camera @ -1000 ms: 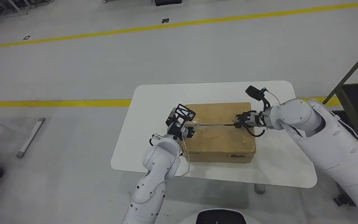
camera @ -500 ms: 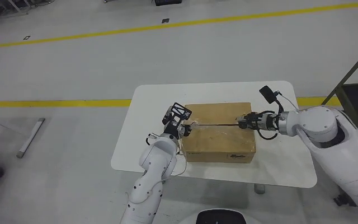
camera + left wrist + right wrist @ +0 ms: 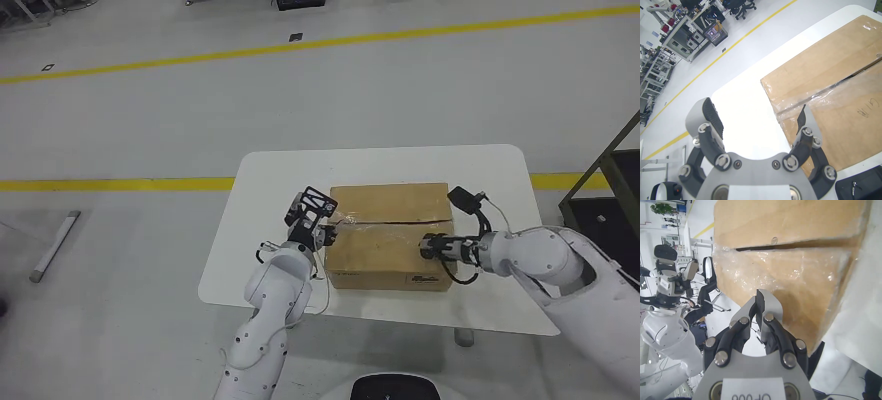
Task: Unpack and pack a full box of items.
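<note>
**Box shut on table, left gripper open at one end, right gripper closed over near flap**

The cardboard box point(image 3: 390, 235) sits about mid-table on the white table point(image 3: 260, 190). Its long side faces the robot. Both top flaps are down. The seam point(image 3: 390, 220) between them runs along the length of the box and gapes slightly as a dark slit. Crumpled clear tape point(image 3: 810, 94) lies along the seam and spreads over the near flap.

The left gripper point(image 3: 756, 108) is at the box's left end, level with the seam. Its fingers are spread wide and nothing is between them. One fingertip point(image 3: 802, 113) is over the box edge by the tape. The other is out over bare table.

The right gripper point(image 3: 759, 294) is over the near flap toward the box's right end, pointing along the top. Its fingers are pressed together. It's hard to see whether a scrap of tape is pinched between them or they just rest on the flap, so I can't tell.

The floor around the table has yellow lines point(image 3: 110, 184). A pale pole point(image 3: 55, 245) lies on the floor, well apart from the table on the robot's left.
</note>
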You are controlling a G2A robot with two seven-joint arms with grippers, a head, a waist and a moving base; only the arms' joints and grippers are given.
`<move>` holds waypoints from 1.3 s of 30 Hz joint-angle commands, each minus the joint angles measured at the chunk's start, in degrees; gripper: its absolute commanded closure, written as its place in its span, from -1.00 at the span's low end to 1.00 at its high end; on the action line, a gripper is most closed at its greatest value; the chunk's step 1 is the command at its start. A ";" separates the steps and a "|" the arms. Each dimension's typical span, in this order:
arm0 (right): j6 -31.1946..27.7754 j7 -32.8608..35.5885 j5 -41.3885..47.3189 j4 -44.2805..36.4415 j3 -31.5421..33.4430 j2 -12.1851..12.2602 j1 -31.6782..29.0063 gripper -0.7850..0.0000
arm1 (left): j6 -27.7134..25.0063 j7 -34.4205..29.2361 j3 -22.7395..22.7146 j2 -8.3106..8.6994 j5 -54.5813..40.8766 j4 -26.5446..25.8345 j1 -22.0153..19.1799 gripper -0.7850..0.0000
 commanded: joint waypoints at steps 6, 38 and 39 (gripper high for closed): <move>1.84 -0.51 -5.30 1.99 -0.95 -0.09 2.80 1.00 | 0.14 -0.08 0.14 0.04 0.04 -0.20 0.27 -1.00; 1.11 -4.02 -6.84 1.37 -2.05 -0.93 1.03 1.00 | 0.98 -0.01 0.08 0.24 0.46 -1.72 0.58 -1.00; 1.23 -4.17 -7.11 1.44 -1.94 -0.96 1.42 1.00 | 0.99 0.00 0.10 0.24 0.46 -1.72 0.58 -1.00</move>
